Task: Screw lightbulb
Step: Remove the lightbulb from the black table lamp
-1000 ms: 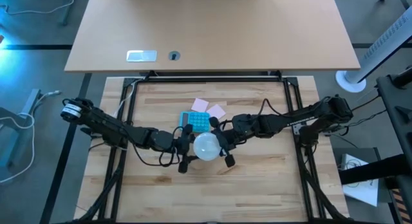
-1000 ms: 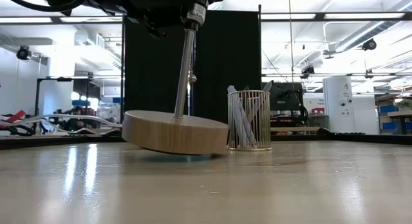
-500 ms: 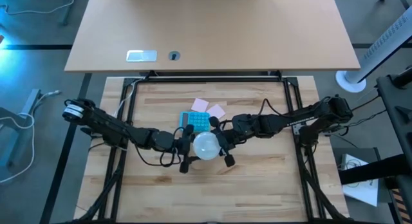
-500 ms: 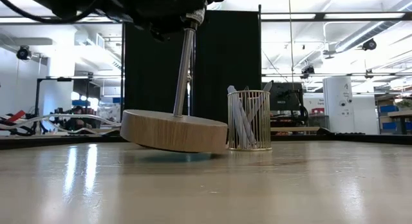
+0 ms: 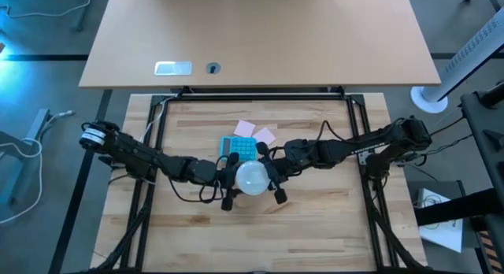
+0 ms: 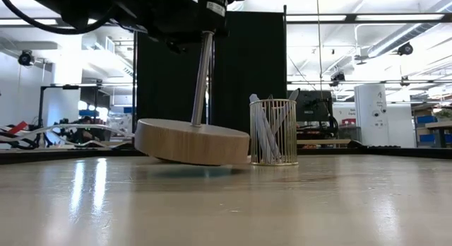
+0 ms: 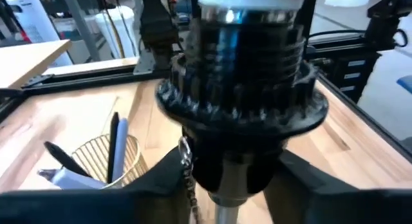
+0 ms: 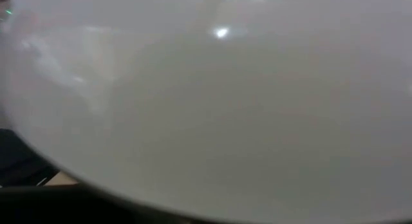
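Lightbulb (image 5: 252, 178) — frosted white globe, mid-table, seated atop the black socket (image 7: 241, 89) of a lamp whose round wooden base (image 6: 192, 141) sits tilted, one edge lifted off the table (image 5: 315, 227). Right gripper (image 5: 272, 179) part open around the lightbulb from the right side; the globe fills its wrist view. Left gripper (image 5: 224, 179) at the socket, fingers flanking the collar — whether it is clamped cannot be told. Just behind: blue calculator (image 5: 239, 148), pink notes (image 5: 256, 132). Wire pen cup (image 6: 273, 131) beside the base.
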{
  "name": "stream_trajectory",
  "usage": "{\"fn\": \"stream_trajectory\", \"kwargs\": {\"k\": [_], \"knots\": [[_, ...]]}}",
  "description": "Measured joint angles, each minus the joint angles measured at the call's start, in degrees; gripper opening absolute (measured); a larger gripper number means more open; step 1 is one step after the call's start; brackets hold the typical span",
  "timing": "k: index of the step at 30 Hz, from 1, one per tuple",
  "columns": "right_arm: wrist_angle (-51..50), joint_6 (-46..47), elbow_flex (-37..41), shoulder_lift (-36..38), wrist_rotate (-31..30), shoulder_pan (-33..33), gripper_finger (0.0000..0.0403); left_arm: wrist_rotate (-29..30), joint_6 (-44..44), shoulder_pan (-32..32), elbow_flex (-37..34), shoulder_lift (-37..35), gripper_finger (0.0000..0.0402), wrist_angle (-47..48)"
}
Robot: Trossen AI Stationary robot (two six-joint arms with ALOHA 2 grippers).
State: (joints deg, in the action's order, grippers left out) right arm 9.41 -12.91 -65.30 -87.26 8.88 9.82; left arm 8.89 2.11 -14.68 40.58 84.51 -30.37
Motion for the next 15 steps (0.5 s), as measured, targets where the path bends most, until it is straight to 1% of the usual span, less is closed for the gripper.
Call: {"fn": "stream_trajectory", "kwargs": {"k": [1, 7, 9, 10, 11, 12, 15], "knots": [[-0.03, -0.38, -0.02, 0.0, 0.03, 0.02, 0.0143, 0.1, -0.04, -0.02, 0.0, 0.0, 0.0127, 0.04], [-1.01, -1.15, -0.24, 0.29, 0.22, 0.04, 0.0164, 0.11, 0.34, 0.07, -0.11, -1.67, 0.0129, 0.3], [-1.35, -1.1, -0.24, 0.31, 0.19, 0.04, 0.0169, 0.32, 0.25, 0.07, -0.11, -2.25, 0.0122, 0.19], [-1.47, -1.08, -0.24, 0.31, 0.03, 0.04, 0.0173, 1.09, 0.44, 0.03, -0.11, -2.48, 0.0097, 0.38], [-1.19, -0.88, -0.23, 0.32, -0.71, 0.07, 0.0177, 2.55, 2.02, 0.0, -0.11, -2.52, 0.0059, 0.72], [-1.09, -0.55, -0.24, 0.5, -2.55, 0.07, 0.0182, 2.59, 0.43, 0.0, -0.13, -2.6, 0.0055, 0.53], [-1.32, -0.21, -0.24, 0.85, -6.51, 0.08, 0.0204, 6.67, 0.08, 0.01, -0.36, -2.83, 0.0059, 1.0]]}}
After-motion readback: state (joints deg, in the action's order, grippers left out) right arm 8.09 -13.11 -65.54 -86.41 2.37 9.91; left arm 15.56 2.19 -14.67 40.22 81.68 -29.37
